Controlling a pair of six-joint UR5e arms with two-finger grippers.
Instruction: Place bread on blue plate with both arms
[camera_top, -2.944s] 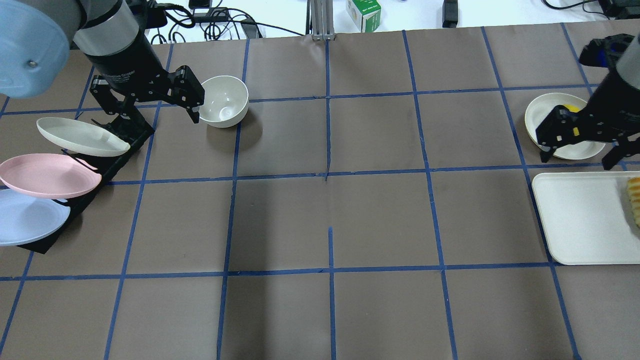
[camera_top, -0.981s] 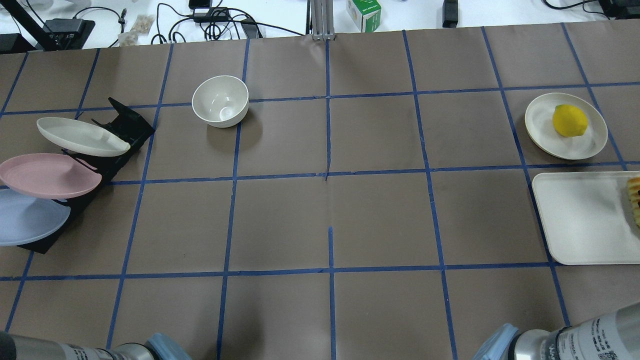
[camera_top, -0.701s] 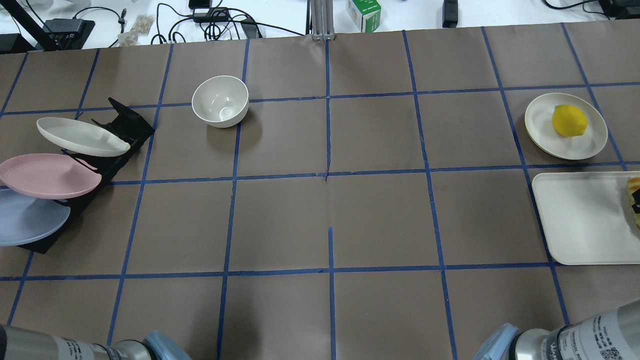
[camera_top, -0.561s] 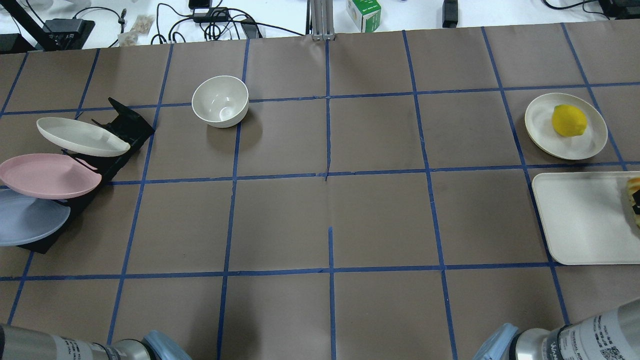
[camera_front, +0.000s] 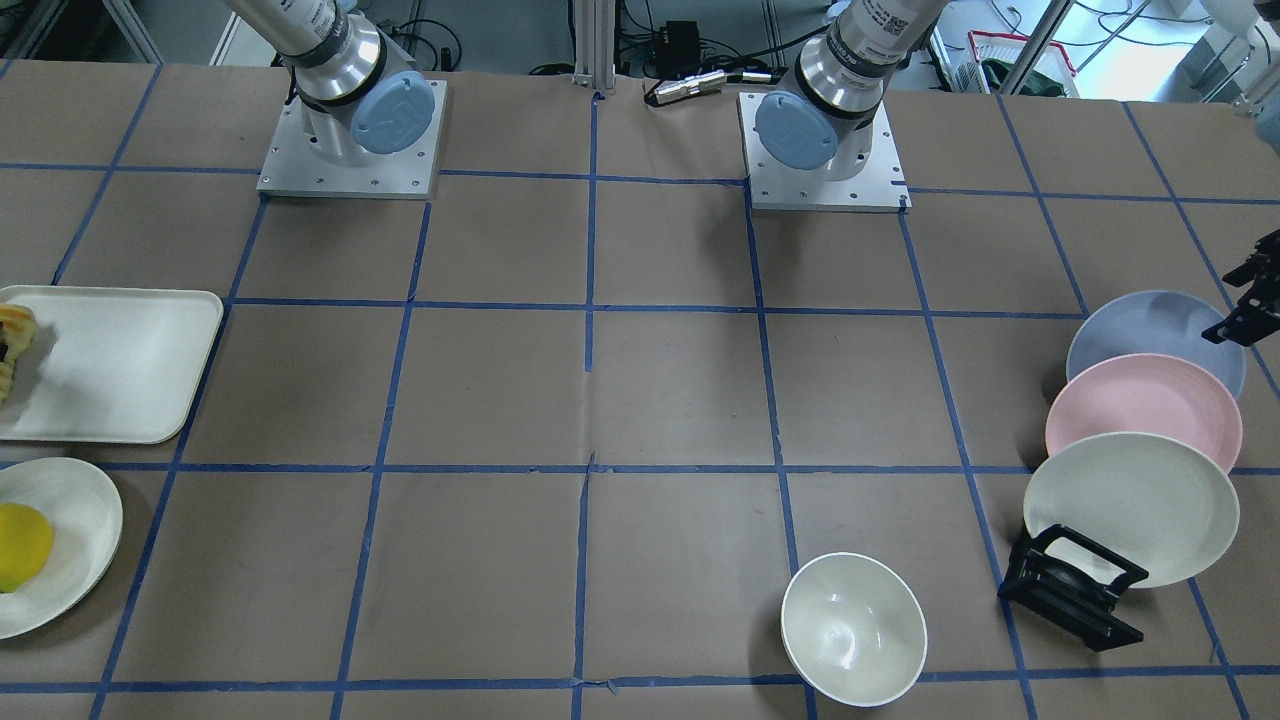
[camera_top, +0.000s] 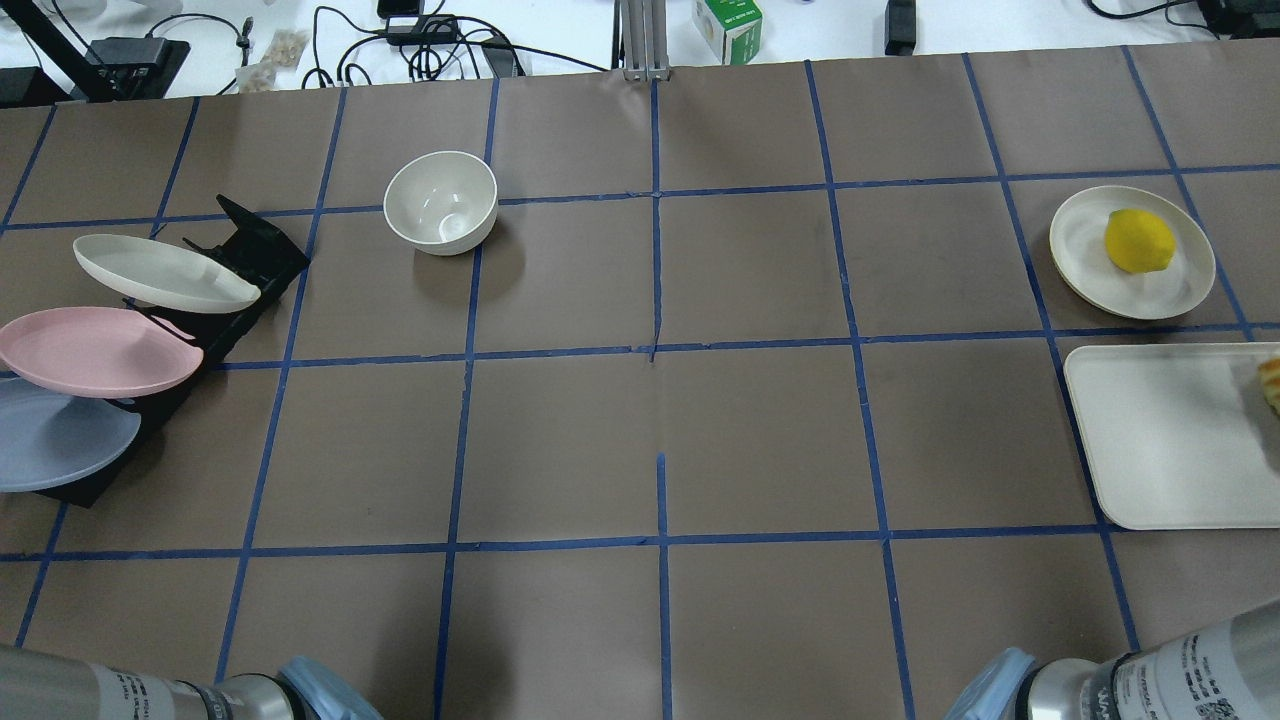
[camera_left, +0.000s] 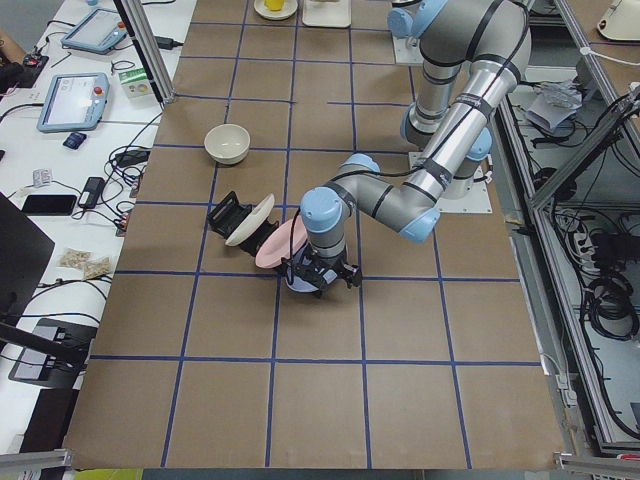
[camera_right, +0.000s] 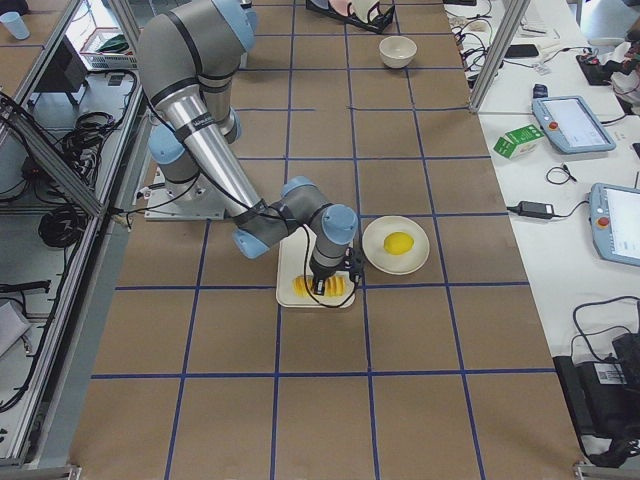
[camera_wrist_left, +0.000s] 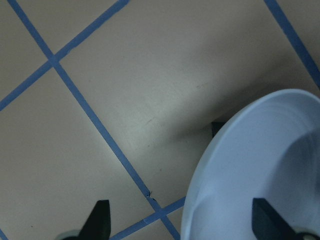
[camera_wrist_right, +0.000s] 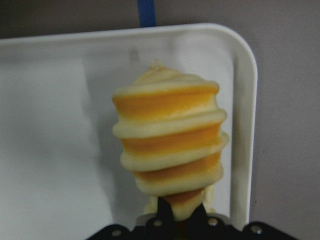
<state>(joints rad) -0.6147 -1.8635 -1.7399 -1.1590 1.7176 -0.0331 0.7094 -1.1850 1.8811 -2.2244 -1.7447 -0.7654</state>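
Note:
The bread (camera_wrist_right: 170, 145) is a ridged yellow and orange loaf. My right gripper (camera_wrist_right: 182, 215) is shut on its near end and holds it over the right end of the white tray (camera_wrist_right: 50, 125). It shows at the frame's edge in the overhead view (camera_top: 1270, 385) and in the front view (camera_right: 320, 288). The blue plate (camera_wrist_left: 260, 165) leans in the nearest slot of the black rack (camera_top: 250, 250). My left gripper (camera_wrist_left: 182, 220) is open with one finger on each side of that plate's rim. In the front view it (camera_front: 1245, 310) is at the plate's (camera_front: 1140, 335) right side.
A pink plate (camera_top: 95, 350) and a cream plate (camera_top: 160, 272) lean in the same rack behind the blue one. A cream bowl (camera_top: 440, 200) stands at the back left. A yellow lemon (camera_top: 1138, 240) lies on a small plate (camera_top: 1075, 250) beyond the tray (camera_top: 1160, 440).
Both arms left the table's far side and came in at its ends. The right gripper closed on the bread, and less of the loaf now shows on the tray.

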